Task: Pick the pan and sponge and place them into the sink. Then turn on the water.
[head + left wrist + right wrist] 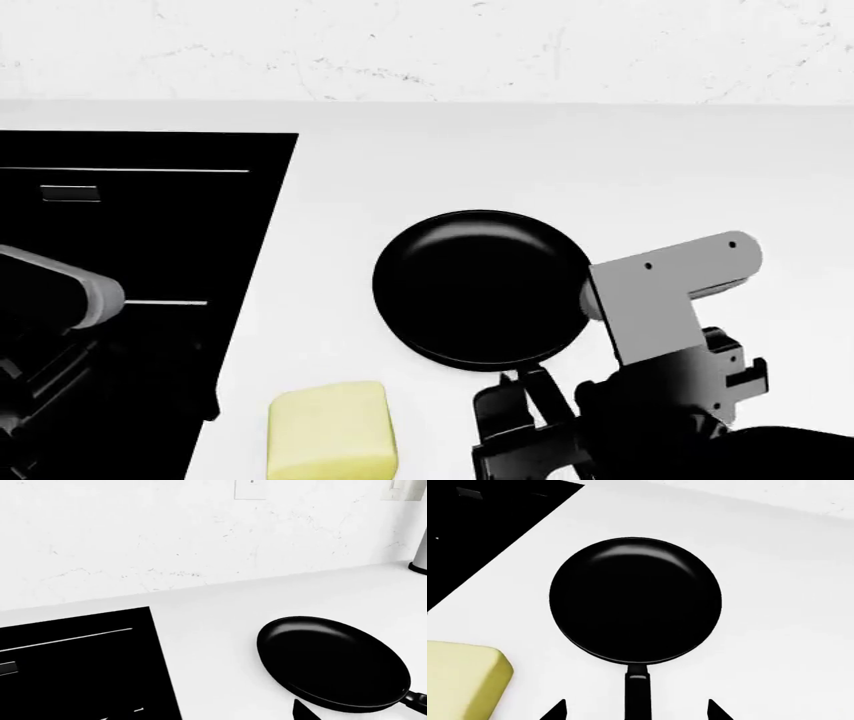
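No readable text, labels or numbers appear anywhere.

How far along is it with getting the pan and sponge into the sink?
Nothing is done yet. The pan and the sponge both lie on the counter, and the sink shows at the left. In hand: the right gripper is open, its fingers either side of the pan's handle. Both placements and the water remain.

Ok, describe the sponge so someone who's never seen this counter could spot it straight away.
Start at the white counter, with the black sink sunk into it. Between the sink and the round black pan, nearer the robot, lies the sponge. It is the only pale yellow thing here, a small rounded block.
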